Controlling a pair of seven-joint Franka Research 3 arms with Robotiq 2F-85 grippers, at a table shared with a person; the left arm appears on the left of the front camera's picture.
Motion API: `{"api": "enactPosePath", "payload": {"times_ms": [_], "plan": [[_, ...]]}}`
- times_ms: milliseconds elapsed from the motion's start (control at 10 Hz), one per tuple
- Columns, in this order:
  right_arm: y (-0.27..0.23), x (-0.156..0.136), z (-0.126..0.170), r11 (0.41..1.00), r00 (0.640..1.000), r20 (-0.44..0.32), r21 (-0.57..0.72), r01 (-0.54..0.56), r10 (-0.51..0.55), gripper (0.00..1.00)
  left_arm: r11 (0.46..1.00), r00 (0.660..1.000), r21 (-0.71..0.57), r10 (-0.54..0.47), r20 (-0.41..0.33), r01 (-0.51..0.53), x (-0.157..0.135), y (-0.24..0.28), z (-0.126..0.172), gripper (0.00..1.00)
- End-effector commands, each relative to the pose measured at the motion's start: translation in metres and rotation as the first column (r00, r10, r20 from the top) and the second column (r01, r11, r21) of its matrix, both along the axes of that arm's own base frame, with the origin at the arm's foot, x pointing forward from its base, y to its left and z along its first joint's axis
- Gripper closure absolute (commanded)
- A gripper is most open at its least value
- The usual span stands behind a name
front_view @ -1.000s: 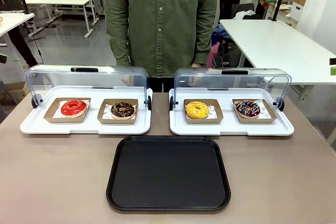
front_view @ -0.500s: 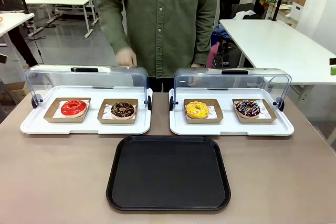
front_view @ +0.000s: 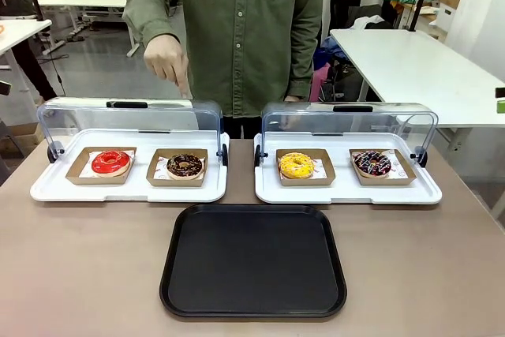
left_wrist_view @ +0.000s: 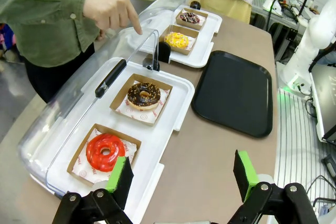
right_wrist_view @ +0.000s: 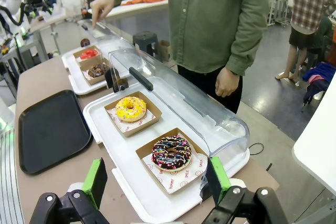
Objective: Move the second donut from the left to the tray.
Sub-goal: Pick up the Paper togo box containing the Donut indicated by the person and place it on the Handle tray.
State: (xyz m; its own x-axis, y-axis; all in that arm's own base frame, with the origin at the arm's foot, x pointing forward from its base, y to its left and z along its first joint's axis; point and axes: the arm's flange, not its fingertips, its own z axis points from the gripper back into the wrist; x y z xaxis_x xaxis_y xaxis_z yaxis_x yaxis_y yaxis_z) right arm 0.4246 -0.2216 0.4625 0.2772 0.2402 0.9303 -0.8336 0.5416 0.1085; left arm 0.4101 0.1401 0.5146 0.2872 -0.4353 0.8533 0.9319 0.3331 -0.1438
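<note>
1. The second donut from the left is seen in its brown cardboard holder on the left display tray, just beside the red-iced donut; the clear lid of that display tray is folded back towards the person.
2. The tray is laid flat on the table, on the robot's side, in front of the gap between the two display trays; nothing is seen on it; the chocolate donut is kept apart from it by the display tray's front rim.
3. The left gripper is held above the table, near the end of the display tray where the red-iced donut lies; its fingers are spread wide and nothing is pinched between them.
4. The right gripper is held over the near corner of the right display tray, close to the donut with colourful sprinkles; its fingers are likewise spread wide, with nothing between them.
5. The person's hand is raised above the folded-back lid of the left display tray, with the forefinger pointed downwards; no donut is touched by it.
6. A yellow-iced donut is set beside the sprinkled one on the right display tray.
</note>
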Motion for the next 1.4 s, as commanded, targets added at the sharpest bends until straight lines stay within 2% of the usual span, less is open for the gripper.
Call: {"api": "enactPosePath", "payload": {"times_ms": [0, 1200, 1300], "plan": [[0.001, 0.002, 0.002, 1.0, 1.0, 0.014, 0.006, 0.001, -0.001, 0.0, 1.0, 1.0, -0.016, -0.009, 0.015, 0.009, 0.0, -0.001, 0.002, 0.0], [0.001, 0.002, 0.002, 1.0, 1.0, 0.014, 0.006, 0.001, -0.001, 0.0, 1.0, 1.0, 0.0, 0.0, 0.0, 0.0, 0.0, 0.0, 0.0, 0.0], [0.001, 0.002, 0.002, 1.0, 1.0, 0.014, 0.006, 0.001, -0.001, 0.0, 0.998, 0.999, 0.06, -0.017, 0.035, 0.015, 0.0, -0.011, 0.021, 0.0]]}}
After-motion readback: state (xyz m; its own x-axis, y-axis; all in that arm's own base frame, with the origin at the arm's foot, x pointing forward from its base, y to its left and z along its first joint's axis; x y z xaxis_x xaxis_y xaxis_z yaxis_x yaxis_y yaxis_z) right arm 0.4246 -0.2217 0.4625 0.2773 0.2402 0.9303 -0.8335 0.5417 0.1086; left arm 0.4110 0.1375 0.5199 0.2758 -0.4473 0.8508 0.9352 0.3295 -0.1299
